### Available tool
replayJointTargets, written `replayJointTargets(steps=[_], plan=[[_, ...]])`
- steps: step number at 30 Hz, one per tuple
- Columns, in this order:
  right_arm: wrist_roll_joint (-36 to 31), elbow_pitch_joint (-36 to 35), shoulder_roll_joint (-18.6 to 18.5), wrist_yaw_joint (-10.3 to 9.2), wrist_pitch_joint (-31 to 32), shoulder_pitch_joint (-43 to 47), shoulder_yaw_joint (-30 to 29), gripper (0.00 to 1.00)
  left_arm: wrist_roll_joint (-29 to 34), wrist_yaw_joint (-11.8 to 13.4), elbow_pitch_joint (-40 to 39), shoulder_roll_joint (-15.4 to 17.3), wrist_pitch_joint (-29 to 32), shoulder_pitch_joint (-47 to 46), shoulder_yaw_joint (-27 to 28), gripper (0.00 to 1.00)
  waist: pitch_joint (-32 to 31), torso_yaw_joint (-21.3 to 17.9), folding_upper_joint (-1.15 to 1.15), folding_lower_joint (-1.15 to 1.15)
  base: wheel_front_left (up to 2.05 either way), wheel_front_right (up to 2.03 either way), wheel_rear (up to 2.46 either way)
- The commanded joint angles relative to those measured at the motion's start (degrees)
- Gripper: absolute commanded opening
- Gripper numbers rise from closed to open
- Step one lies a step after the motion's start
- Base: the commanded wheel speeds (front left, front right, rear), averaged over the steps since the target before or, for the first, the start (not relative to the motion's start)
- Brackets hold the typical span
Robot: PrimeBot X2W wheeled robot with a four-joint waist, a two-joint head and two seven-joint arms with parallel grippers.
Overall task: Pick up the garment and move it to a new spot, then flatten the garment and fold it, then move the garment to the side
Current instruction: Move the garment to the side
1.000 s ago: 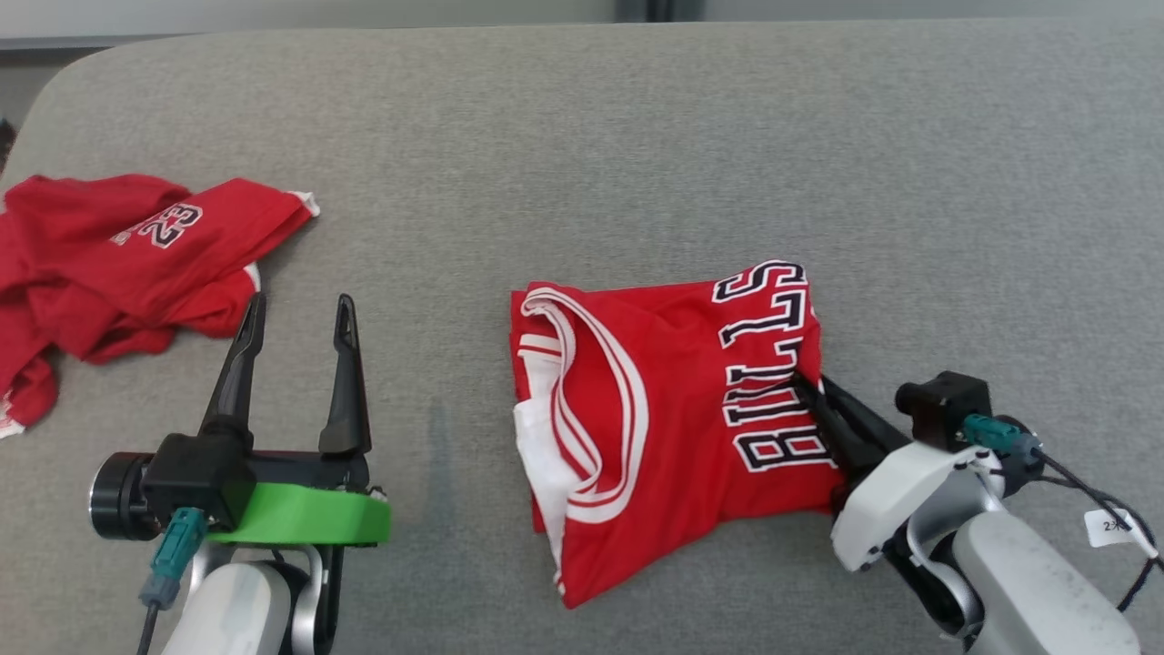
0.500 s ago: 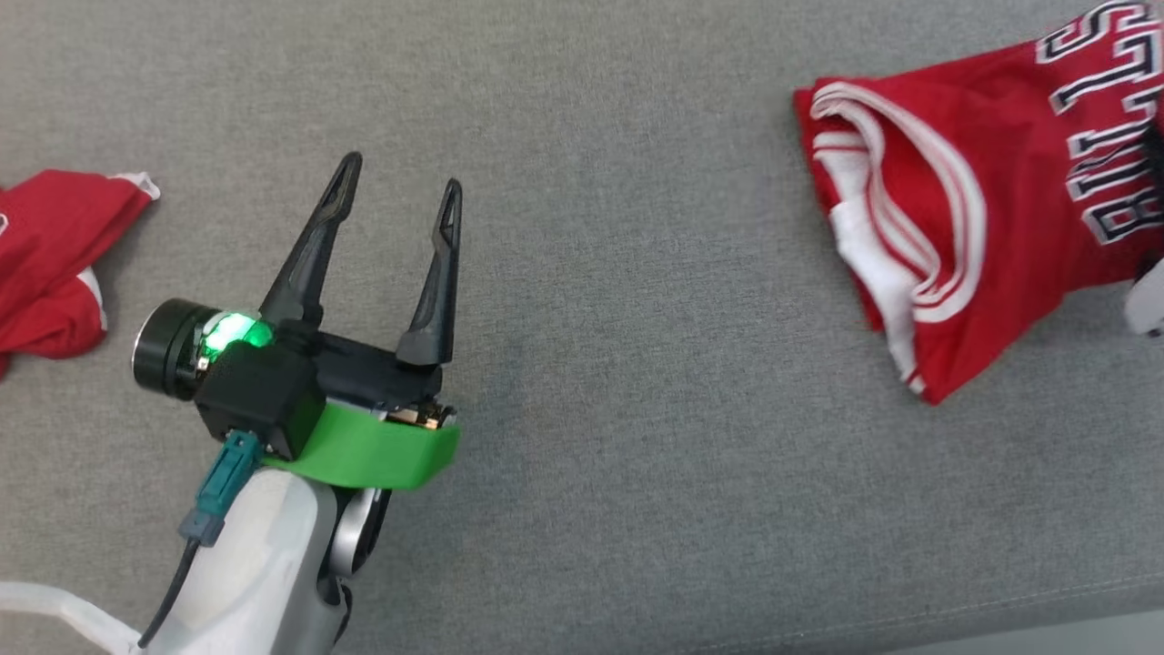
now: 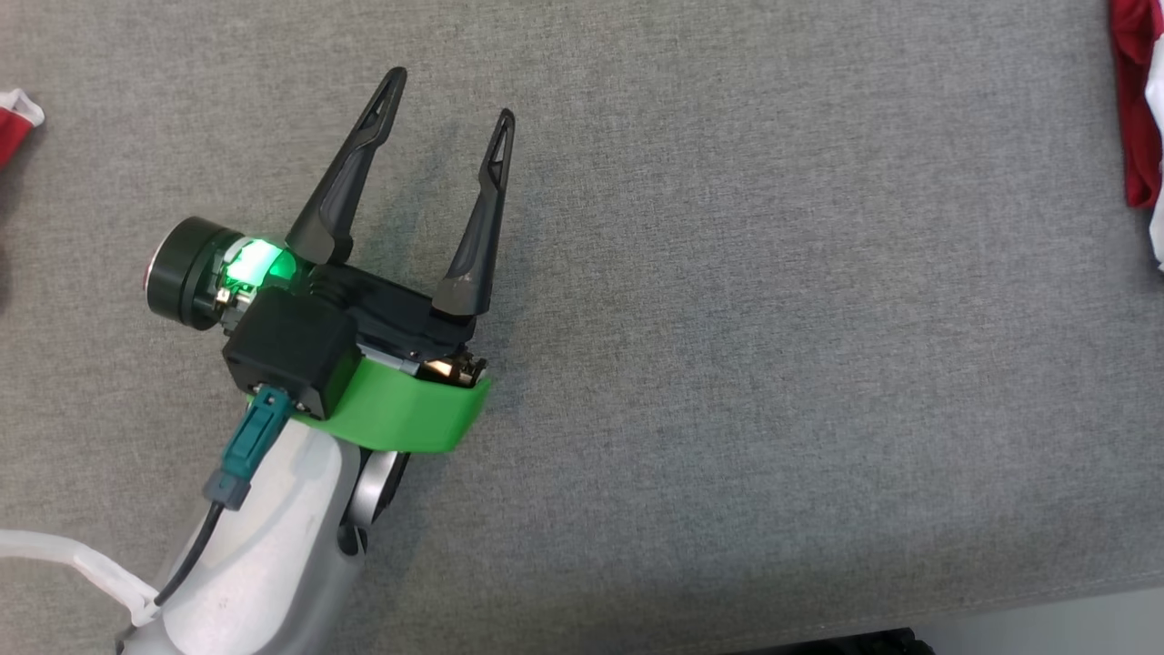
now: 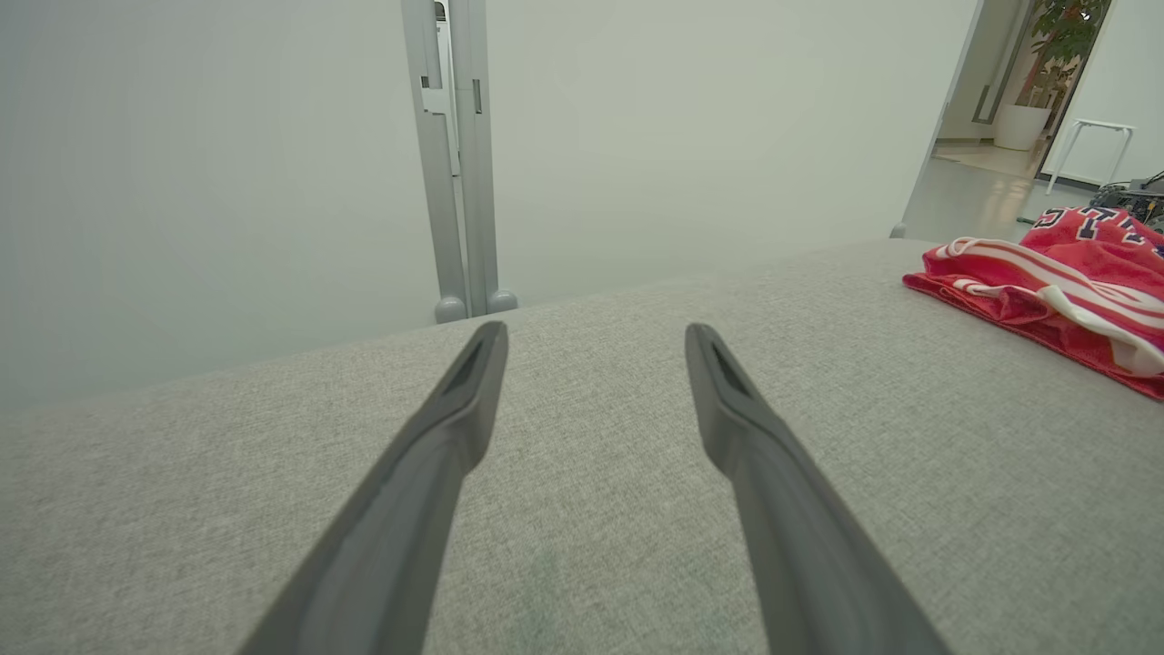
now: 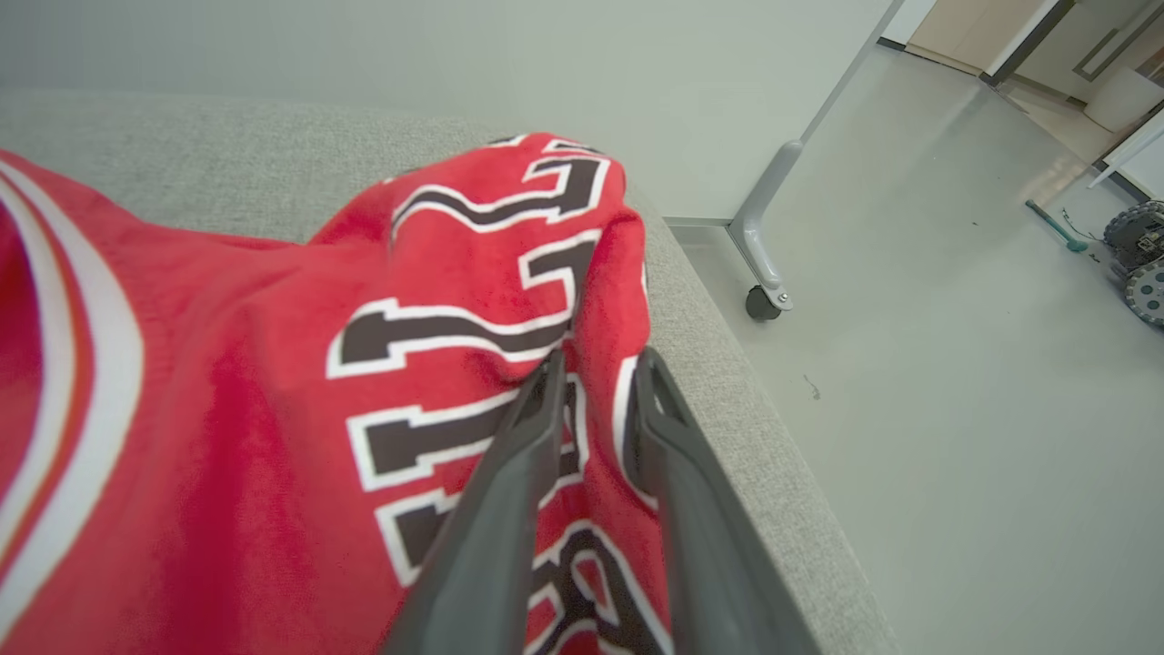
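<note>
- Table (image 3: 773, 318) was all grey fabric, pale wall (image 4: 227, 136) and shiny floor (image 5: 909, 409) beyond it.
- Left gripper (image 3: 450, 95) hung over it, fingers spread wide, nothing between.
- Right gripper (image 5: 600, 357) pinched the red jersey (image 5: 273, 409), bunched up near the table's edge.

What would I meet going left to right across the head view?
Corner of a red cloth with white trim at the left edge → left gripper, open, over the grey surface → red jersey at the right edge.
</note>
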Motion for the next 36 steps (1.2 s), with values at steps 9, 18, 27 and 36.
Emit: replayJointTargets(steps=[9, 18, 27, 36], plan=[[-2.5, -1.5, 6.7, -0.08, -6.6, 6.6, -2.9, 1.0, -1.9, 1.8, 3.4, 0.8, -0.8, 4.8, 1.6, 1.0, -7.5, -3.1, 0.0, -0.01, 0.0, 0.0, 0.0], [-3.9, -16.4, 16.7, -0.08, -8.1, 20.4, -2.5, 1.0, -4.9, 5.4, 5.8, 2.1, -0.9, 13.6, 5.0, 1.0, -16.9, -5.6, 0.0, -0.01, 0.0, 0.0, 0.0], [-7.4, -32.0, 27.1, -0.08, -6.5, 32.9, 1.9, 1.0, -7.8, 8.2, 7.9, 1.5, -1.4, 21.2, 7.7, 1.0, -24.4, -4.4, 0.0, -0.01, 0.0, 0.0, 0.0], [-10.2, -41.3, 33.0, -0.06, -2.0, 40.3, 3.8, 1.0, -9.4, 9.7, 9.9, 0.9, -1.8, 26.1, 10.3, 1.0, -29.9, 1.7, 0.0, -0.01, 0.0, 0.0, 0.0]])
